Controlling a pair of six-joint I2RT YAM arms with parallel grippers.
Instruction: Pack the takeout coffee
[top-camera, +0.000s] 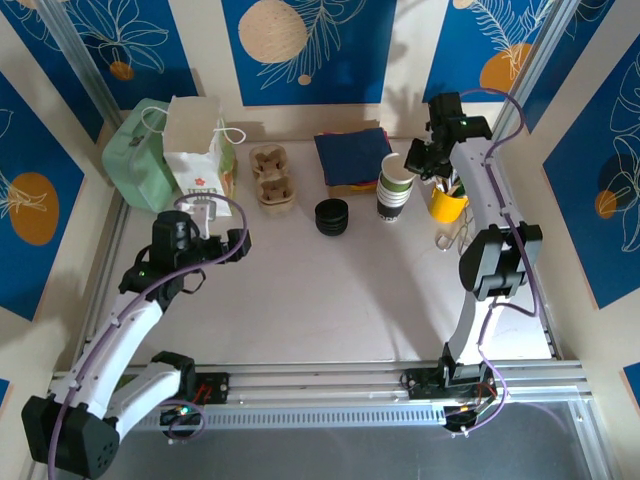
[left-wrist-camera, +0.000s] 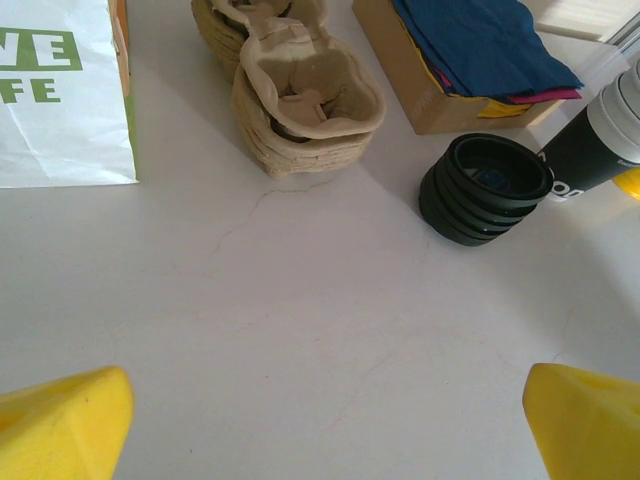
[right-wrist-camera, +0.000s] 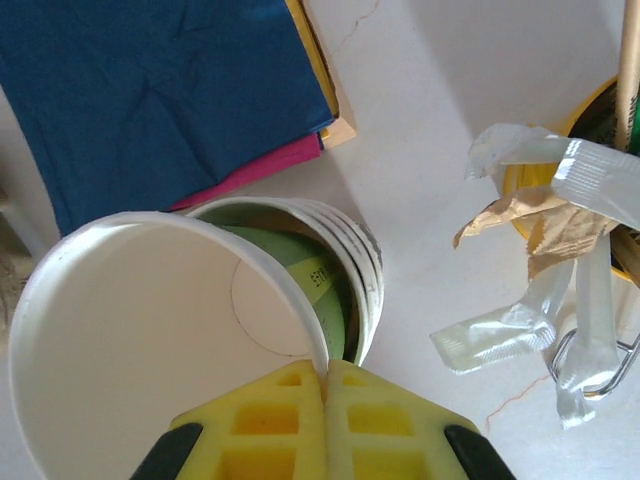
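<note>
The lidded takeout coffee is out of view. My right gripper (right-wrist-camera: 325, 385) is shut on the rim of a lidless white paper cup (right-wrist-camera: 130, 340), one pad inside the rim and one outside. That cup is tilted and raised partly out of the stack of lidless cups (right-wrist-camera: 350, 270) beneath it. From above, the held cup (top-camera: 397, 170) tops the stack (top-camera: 392, 200) at the back right, with the right gripper (top-camera: 418, 160) beside it. My left gripper (top-camera: 207, 213) hangs open over bare table at the left, its yellow fingertips (left-wrist-camera: 60, 425) wide apart with nothing between them.
A white paper bag (top-camera: 200, 155) and a green case (top-camera: 140, 155) stand at the back left. Cardboard cup carriers (top-camera: 272, 177), a stack of black lids (top-camera: 331, 216) and a box of napkins (top-camera: 352, 157) line the back. A yellow cup of sachets (top-camera: 448, 203) stands right of the cups.
</note>
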